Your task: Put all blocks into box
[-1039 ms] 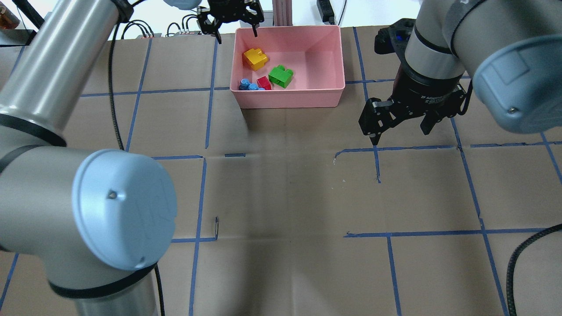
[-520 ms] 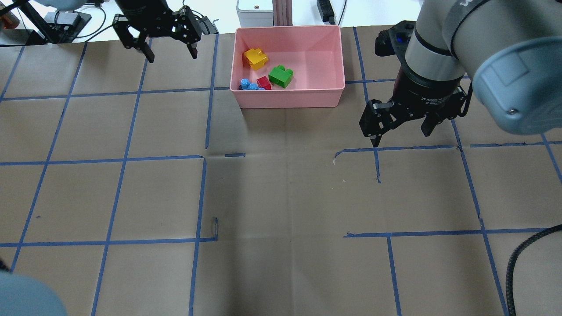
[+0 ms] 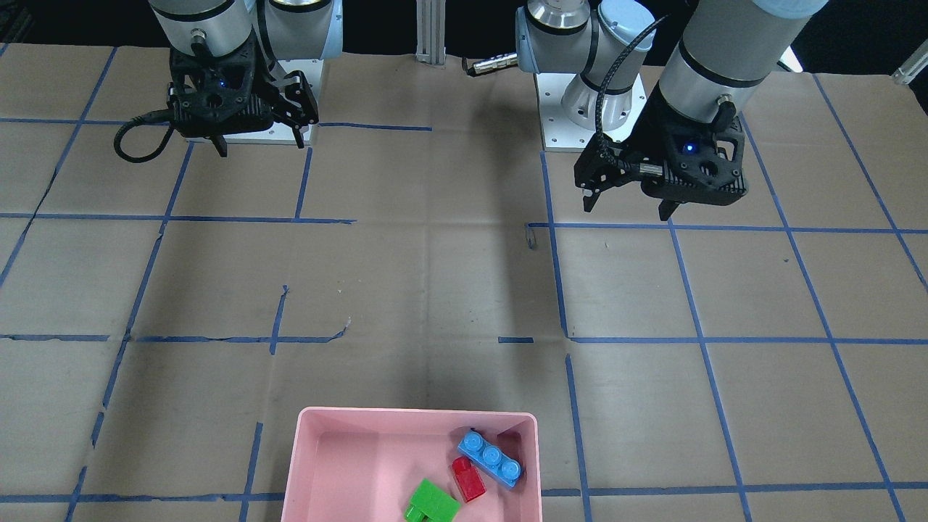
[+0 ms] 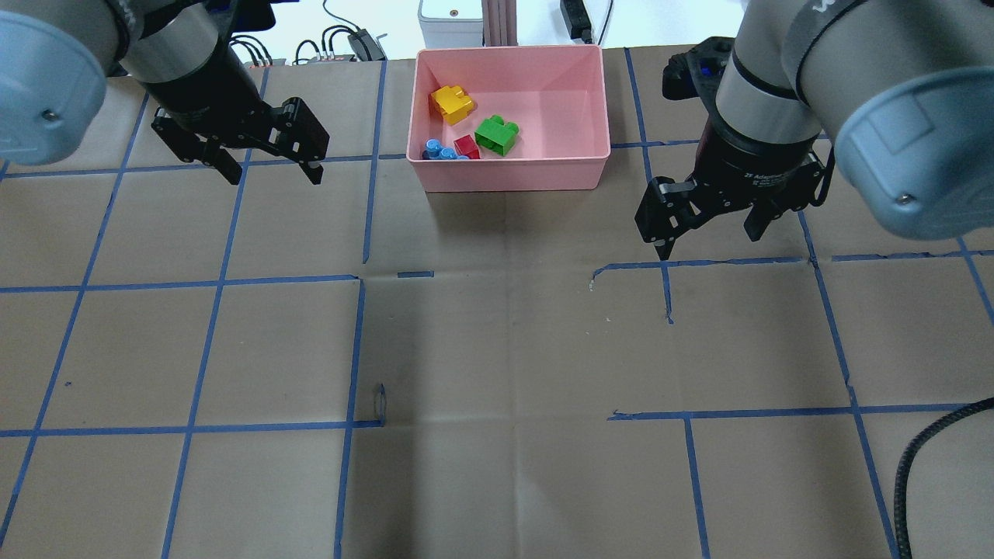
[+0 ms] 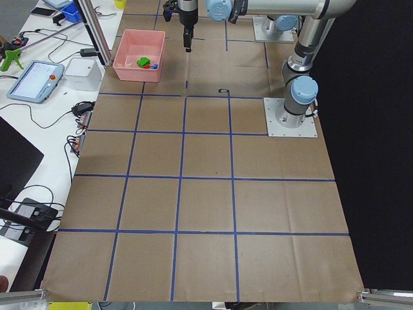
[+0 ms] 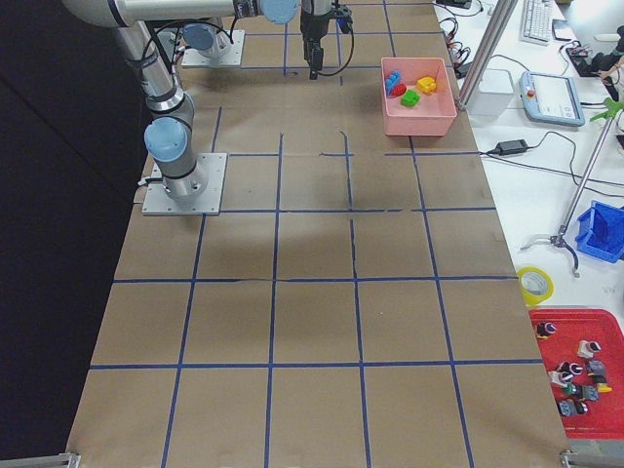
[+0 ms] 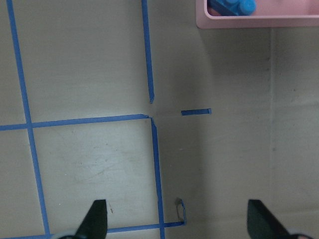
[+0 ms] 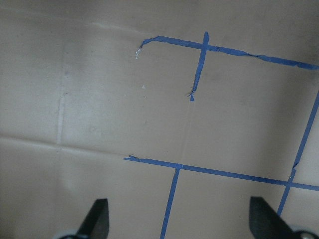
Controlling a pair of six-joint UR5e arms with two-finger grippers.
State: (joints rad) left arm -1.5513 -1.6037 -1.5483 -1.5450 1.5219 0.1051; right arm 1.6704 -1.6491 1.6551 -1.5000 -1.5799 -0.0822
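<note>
The pink box point(image 4: 512, 175) sits at the table's far middle. In it lie the yellow block point(image 4: 452, 103), green block point(image 4: 497, 133), red block point(image 4: 467, 146) and light-blue block point(image 4: 441, 151). The front-facing view shows the box point(image 3: 417, 414) with blue point(image 3: 490, 457), red point(image 3: 469, 478) and green point(image 3: 433, 502) blocks; yellow is cut off. My left gripper point(image 4: 274, 175) is open and empty above the table, left of the box. My right gripper point(image 4: 708, 241) is open and empty, right of the box. The left wrist view shows the box corner point(image 7: 259, 21).
Brown paper with a blue tape grid point(image 4: 357, 279) covers the table. A white device point(image 4: 450, 12), an aluminium post point(image 4: 501, 19) and cables stand behind the box. A side bench with a tablet point(image 5: 35, 81) runs along the table's far edge.
My left arm has swung away from the box's far left corner, leftward and then nearer, still open and empty. The right arm and the blocks have not moved.
</note>
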